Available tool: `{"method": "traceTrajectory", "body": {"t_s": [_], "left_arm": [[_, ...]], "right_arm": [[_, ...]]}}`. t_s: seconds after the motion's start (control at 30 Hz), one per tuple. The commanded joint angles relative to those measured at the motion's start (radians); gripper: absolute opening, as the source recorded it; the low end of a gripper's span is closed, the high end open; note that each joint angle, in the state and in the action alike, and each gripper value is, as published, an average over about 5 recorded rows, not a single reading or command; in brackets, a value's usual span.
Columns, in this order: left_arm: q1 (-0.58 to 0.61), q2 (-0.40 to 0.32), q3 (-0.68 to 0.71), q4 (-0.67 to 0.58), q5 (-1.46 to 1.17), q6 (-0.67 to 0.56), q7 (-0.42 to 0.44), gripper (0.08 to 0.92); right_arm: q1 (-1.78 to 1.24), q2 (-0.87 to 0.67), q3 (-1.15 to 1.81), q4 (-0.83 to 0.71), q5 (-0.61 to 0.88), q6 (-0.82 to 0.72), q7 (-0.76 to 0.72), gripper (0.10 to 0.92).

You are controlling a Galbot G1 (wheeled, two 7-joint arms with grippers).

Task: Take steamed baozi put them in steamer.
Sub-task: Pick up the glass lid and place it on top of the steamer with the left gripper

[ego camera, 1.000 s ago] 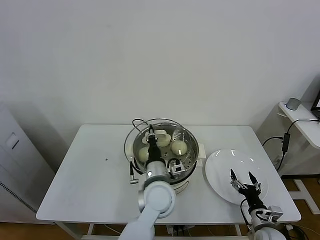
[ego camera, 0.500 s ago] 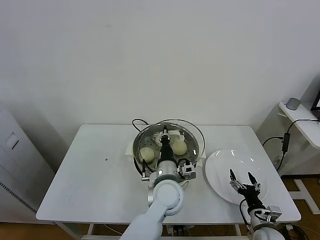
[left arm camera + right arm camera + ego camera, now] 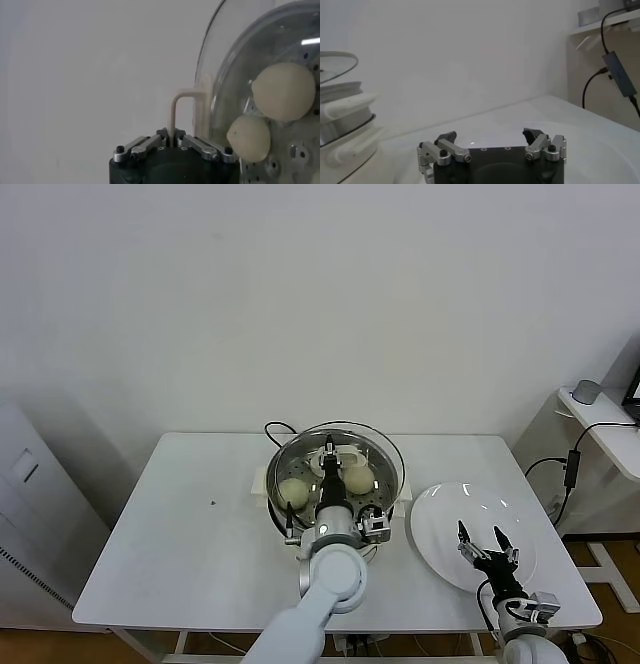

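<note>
The left gripper (image 3: 328, 456) is over the steamer (image 3: 385, 496), its jaws clenched on the beige handle (image 3: 181, 106) of the glass lid (image 3: 337, 452). The lid sits over the steamer. Through the glass, 3 steamed baozi (image 3: 283, 91) show inside the steamer, close together on the holey metal floor. The steamer stands in the middle of the white bench (image 3: 180, 534). The right gripper (image 3: 484, 544) hangs low over the white plate (image 3: 445, 509), to the right of the steamer. Its jaws are spread wide and hold nothing.
</note>
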Motion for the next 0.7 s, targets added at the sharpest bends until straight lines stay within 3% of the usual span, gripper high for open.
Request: {"method": "traceTrajectory", "body": {"t_s": [0.03, 0.7], "left_arm": [[0.001, -0.049, -0.004, 0.022, 0.074, 0.049, 0.019, 0.129], [0.013, -0.049, -0.011, 0.036, 0.077, 0.049, 0.026, 0.129]], "right_arm": [[0.002, 0.001, -0.002, -0.005, -0.002, 0.002, 0.0, 0.823], [-0.001, 0.002, -0.003, -0.01, -0.005, 0.005, 0.0, 0.823]]}}
